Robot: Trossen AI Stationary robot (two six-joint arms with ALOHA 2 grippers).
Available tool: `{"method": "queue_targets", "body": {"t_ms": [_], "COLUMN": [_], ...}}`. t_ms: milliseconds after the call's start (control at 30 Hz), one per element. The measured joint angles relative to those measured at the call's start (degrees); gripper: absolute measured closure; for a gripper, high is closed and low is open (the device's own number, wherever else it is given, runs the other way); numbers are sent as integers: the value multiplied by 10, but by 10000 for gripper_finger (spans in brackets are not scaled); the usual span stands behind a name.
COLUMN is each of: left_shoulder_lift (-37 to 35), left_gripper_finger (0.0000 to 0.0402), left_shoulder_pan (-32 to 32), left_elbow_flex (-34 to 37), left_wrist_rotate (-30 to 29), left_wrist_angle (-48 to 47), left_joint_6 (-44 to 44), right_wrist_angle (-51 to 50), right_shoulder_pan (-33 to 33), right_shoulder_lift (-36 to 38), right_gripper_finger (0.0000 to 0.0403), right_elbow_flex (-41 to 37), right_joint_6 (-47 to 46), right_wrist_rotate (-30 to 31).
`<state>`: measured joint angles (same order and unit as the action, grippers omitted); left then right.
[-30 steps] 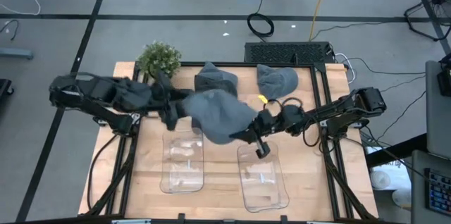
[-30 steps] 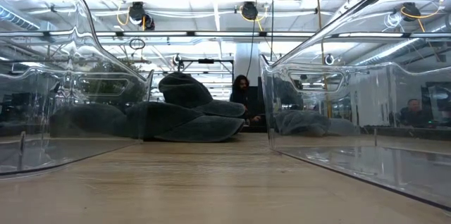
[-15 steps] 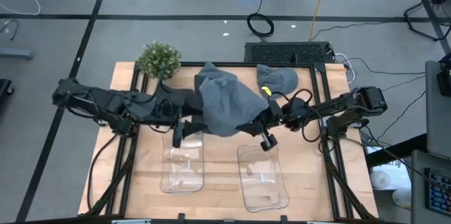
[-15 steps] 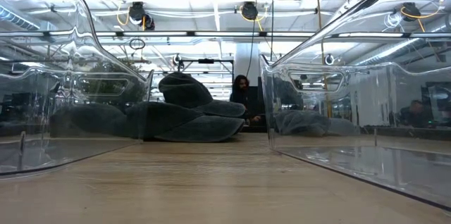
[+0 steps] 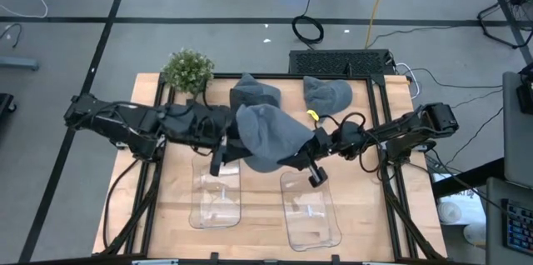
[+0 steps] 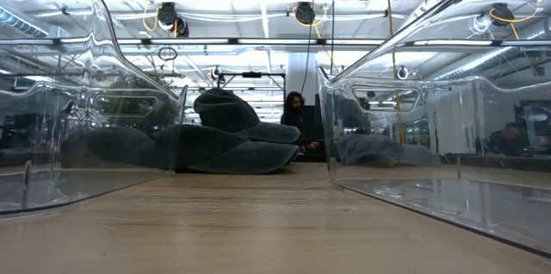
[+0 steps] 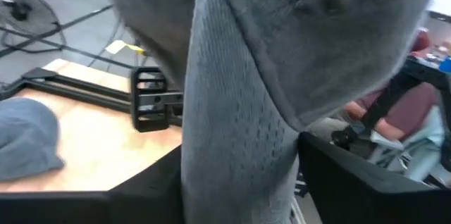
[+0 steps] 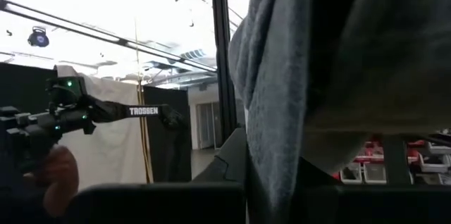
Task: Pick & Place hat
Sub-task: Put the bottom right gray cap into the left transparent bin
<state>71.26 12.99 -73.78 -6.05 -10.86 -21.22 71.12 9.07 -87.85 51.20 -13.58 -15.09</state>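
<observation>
- Mid-frame from above — a grey hat (image 5: 268,137) hangs between both arms.
- Right gripper (image 5: 293,158) is clamped on the hat's edge.
- Left gripper (image 5: 231,143) meets the hat; its grip can't be told.

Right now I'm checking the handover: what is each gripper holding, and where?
Right gripper is shut on the grey hat's right edge; left gripper is at its left edge, grip unclear.

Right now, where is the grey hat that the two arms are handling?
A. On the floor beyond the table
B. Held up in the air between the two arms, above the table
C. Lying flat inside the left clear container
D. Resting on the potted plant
B: in the high view the grey hat hangs between the left gripper and the right gripper, above the table behind both clear containers, which hold no hat.
</observation>
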Motion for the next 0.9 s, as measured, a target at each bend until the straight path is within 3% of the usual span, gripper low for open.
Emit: {"method": "queue_targets", "body": {"t_ms": [100,267,467,667,900], "left_shoulder_lift": [0,-2,-41,-113,-140], "left_gripper_finger": [232,377,393,394,394], "left_shoulder_pan": [3,6,18,71,207], "left_elbow_flex": [0,0,-6,-8,68], "left_wrist_rotate": [22,52,14,-157,-309], "left_wrist_angle": [-9,-13,-60,-165,-202], "left_joint_6": [2,21,14,-36,-180], "right_wrist_angle": [-11,-44,-182,-417,-539], "right_shoulder_pan": [-1,-7,-19,-42,-26], "right_shoulder_lift": [0,0,31,128,228], "right_gripper_finger": [397,351,242,142,112], "right_elbow_flex": [0,0,0,-1,-1], "right_joint_6": [-2,1,12,23,-2], "right_wrist_rotate": [18,32,42,74,77]}}
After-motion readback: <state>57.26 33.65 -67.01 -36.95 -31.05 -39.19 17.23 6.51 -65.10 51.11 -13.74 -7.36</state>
